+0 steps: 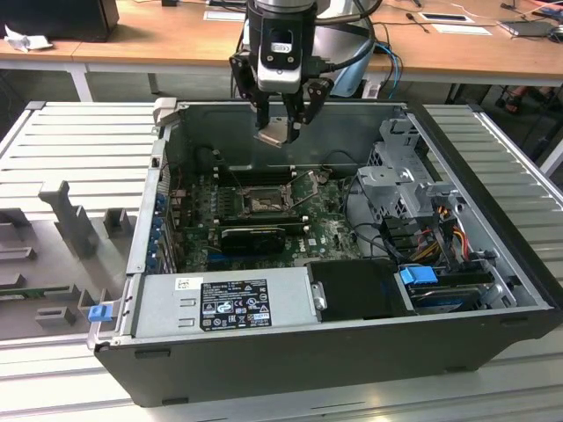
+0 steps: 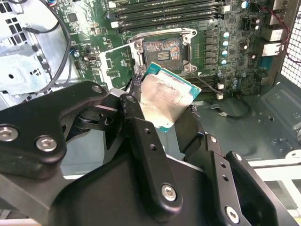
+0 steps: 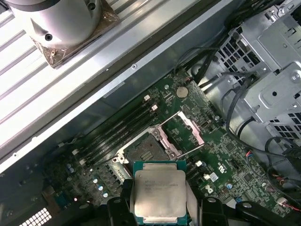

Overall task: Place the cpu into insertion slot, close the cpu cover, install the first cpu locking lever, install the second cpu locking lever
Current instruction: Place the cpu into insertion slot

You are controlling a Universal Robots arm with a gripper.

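Observation:
My gripper [image 1: 281, 128] hangs above the open computer case, shut on the cpu [image 1: 273, 134], which it holds tilted by two opposite edges. In both wrist views the cpu [image 2: 164, 96] [image 3: 159, 193] shows its dull grey metal top and green board edge between the black fingers [image 2: 138, 117]. The insertion slot [image 1: 264, 200] [image 2: 162, 52] [image 3: 142, 151] lies bare on the green motherboard well below the chip. The cpu cover [image 3: 194, 131] [image 2: 117, 63] is swung open beside the slot, with the board showing through its window.
Long black memory slots [image 1: 251, 171] run behind the socket and a black graphics card [image 1: 251, 236] lies in front of it. A power supply [image 1: 224, 303] fills the near side. A metal drive cage [image 1: 396, 176] with cables stands at the exterior view's right.

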